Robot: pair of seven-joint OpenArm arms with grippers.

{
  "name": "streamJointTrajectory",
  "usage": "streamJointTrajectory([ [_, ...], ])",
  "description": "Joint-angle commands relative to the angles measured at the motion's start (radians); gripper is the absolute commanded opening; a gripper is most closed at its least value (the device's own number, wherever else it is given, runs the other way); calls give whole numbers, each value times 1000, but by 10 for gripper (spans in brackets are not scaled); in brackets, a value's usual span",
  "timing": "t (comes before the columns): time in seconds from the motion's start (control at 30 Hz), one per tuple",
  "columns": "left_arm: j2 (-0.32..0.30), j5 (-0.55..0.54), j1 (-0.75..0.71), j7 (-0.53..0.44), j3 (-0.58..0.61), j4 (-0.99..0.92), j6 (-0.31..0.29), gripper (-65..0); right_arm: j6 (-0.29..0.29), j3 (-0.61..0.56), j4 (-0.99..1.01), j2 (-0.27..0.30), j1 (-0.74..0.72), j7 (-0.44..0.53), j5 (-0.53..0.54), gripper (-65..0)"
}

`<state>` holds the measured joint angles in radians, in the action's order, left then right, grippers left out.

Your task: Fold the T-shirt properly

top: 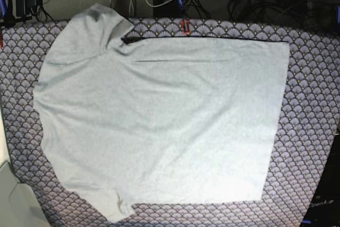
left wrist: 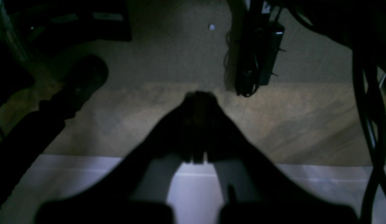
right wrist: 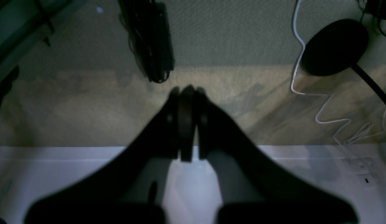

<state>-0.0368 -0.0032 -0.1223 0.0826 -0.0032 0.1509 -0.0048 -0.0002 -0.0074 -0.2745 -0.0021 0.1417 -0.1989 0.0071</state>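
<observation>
One light heather-grey cotton T-shirt point(top: 159, 120) spread flat, plain side up.
Away from it, left pincer point(left wrist: 199, 99) and right pincer point(right wrist: 186, 93) are closed, empty.

Only legible txt: faint pale wordmark, looks like "OpenArm" point(top: 320, 202), on dark surface at bottom-right corner of base view, just past tablecloth point(top: 308, 104) edge. Last letters unclear. Wrist views: nothing readable.

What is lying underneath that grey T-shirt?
The T-shirt lies flat on a purple-grey scallop-patterned tablecloth, which shows all round it. What is directly beneath the shirt is covered.
</observation>
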Motion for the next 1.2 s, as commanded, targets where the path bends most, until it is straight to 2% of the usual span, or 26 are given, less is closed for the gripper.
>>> streamJointTrajectory([
  [0.0,-12,6,-7,3,-1,2,2,-646,9,-1,-1,1,2,-6,0,-650],
  [0.2,-21,4,-7,3,-1,2,2,-646,9,-49,-1,1,0,-7,0,-650],
  [0.8,-30,4,-29,-2,-1,5,2,-647,9,-49,-4,0,9,-3,0,-650],
  [1.03,-62,2,-182,4,-4,252,2,-647,9,-49,-25,1,54,2,0,-650],
  [1.17,-74,2,-264,4,-5,369,2,-647,9,-49,-240,7,180,-11,0,-650],
])
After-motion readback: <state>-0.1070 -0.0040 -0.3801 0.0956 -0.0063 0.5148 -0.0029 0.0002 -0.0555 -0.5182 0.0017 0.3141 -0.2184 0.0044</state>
